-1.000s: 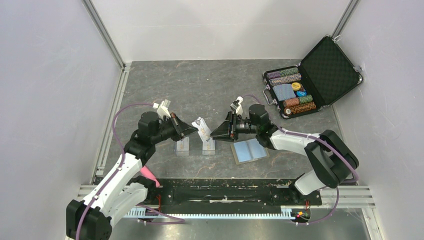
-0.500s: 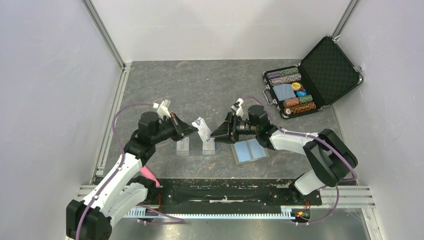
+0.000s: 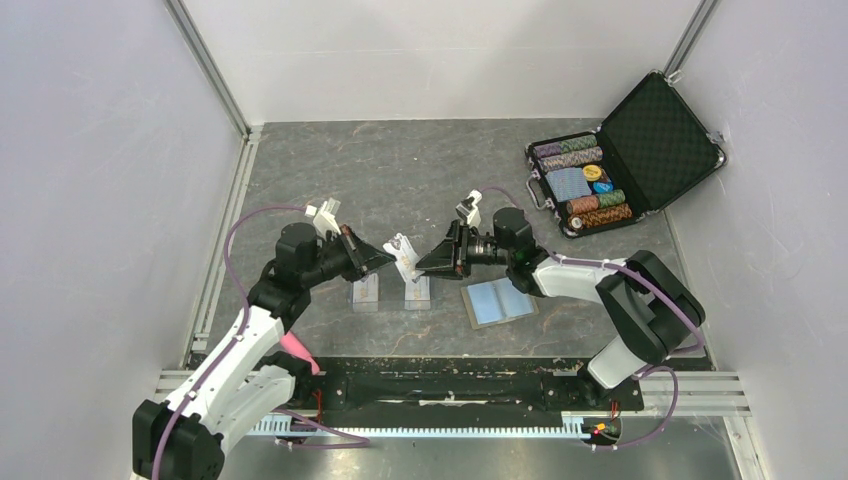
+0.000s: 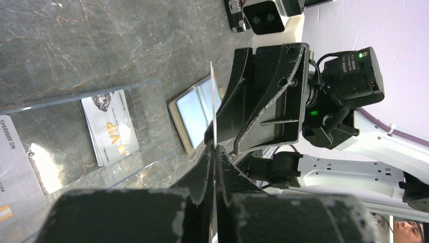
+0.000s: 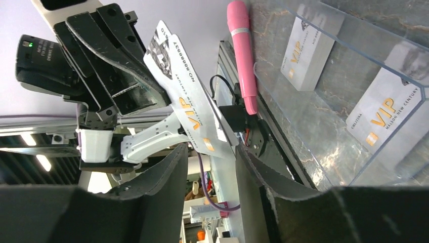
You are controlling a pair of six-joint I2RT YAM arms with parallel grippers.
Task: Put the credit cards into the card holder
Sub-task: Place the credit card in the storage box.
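Since a second ago our right arm has crept a little to the left, bringing its gripper up to the cards we hold out from the other side; nothing else has shifted. Our left gripper [image 3: 388, 258] is clamped on one end of a few fanned cards, which are lifted off the table [image 3: 400, 170] and stand on edge above the clear case [image 3: 366, 291]. More VIP cards [image 4: 110, 126] lie inside it in two stacks side by side. A pink pen-like thing [image 3: 297, 350] lies by our left arm's base. Our right gripper [image 3: 420, 268] faces the left one with its fingers [image 5: 169, 167] parted by a narrow gap. The cards' free end reaches into that gap, and we cannot tell whether either finger touches it. Just right of the clear case the holder [image 3: 499, 301] lies spread flat, blue pockets up, beneath our right wrist. Far right at the back, the chip case [image 3: 625, 160] stands open.
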